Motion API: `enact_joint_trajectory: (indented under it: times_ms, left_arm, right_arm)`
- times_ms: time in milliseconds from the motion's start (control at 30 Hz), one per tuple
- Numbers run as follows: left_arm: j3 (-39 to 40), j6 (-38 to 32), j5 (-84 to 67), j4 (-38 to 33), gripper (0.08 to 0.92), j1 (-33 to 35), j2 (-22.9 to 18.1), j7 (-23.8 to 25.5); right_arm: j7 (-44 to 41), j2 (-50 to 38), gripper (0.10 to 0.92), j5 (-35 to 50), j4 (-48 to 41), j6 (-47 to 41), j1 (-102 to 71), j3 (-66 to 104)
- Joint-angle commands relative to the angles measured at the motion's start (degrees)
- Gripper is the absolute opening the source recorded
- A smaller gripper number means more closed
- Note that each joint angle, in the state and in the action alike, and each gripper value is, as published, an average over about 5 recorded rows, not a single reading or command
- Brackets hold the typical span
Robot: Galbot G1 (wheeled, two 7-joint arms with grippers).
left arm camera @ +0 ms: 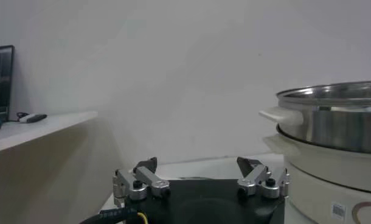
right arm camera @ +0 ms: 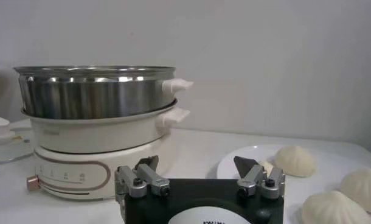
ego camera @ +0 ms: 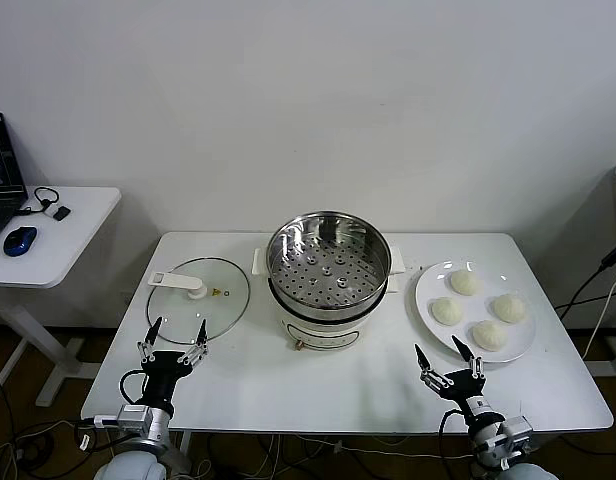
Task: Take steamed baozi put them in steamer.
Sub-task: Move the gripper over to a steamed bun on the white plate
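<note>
From the head camera, the white table (ego camera: 318, 390) carries the steamer (ego camera: 328, 262) at its centre: a shiny steel basket with a perforated floor, nothing in it, seated on a white electric pot base (ego camera: 326, 328). No writing can be read from up here. On the robot's right sits a white plate (ego camera: 426, 290) with four steamed baozi (ego camera: 465, 282), all on the plate and well apart from the steamer. On the robot's left, just beside the pot, lies a round glass lid (ego camera: 198, 300) with a white handle. The left gripper (ego camera: 175, 333) hovers near the table's front edge, just before the lid, fingers spread apart and holding nothing. The right gripper (ego camera: 445, 356) is near the front edge before the plate, fingers likewise spread, touching nothing. A side desk (ego camera: 63, 240) farther left holds a blue mouse (ego camera: 20, 240) and the edge of a laptop (ego camera: 0, 185).

In the left wrist view, the left gripper (left arm camera: 197, 165) shows its two fingertips standing wide apart with nothing between them. The steamer (left arm camera: 331, 119) rises beside it; a small label low on the pot base (left arm camera: 331, 182) is too small to read.

In the right wrist view, the right gripper (right arm camera: 197, 164) stands fully spread and empty. Beyond it are the steamer (right arm camera: 94, 97) on the pot base (right arm camera: 82, 158), whose front markings cannot be read, and the baozi (right arm camera: 295, 161) on the plate (right arm camera: 234, 164). Partial black lettering on the gripper body is cut off and illegible.
</note>
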Motion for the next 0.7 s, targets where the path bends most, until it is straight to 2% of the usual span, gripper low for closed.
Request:
enact_joint_trajectory:
  times_ms: [33, 400, 567, 700]
  left_arm:
    - [0.2, 0.1, 0.3, -0.1, 0.823, -0.3, 0.0, -0.1]
    - [1.9, -0.5, -0.6, 1.4, 0.823, -1.9, 2.4, -2.7]
    - [1.8, -1.0, -0.6, 1.9, 0.823, -1.4, 2.6, -2.4]
    - [2.0, -0.7, -1.5, 1.2, 0.823, -0.9, 2.4, -2.2]
  right_arm:
    - [-2.4, -1.4, 0.823, 0.0, -0.1, 0.0, 1.2, 2.9]
    - [-16.7, -14.0, 0.823, 4.0, -7.8, -0.7, 13.3, 7.0]
    - [-29.4, -23.9, 0.823, 3.6, -14.8, -0.6, 19.5, 4.2]
    - [-39.9, -29.6, 0.823, -0.1, -21.7, -0.7, 25.9, 0.4]
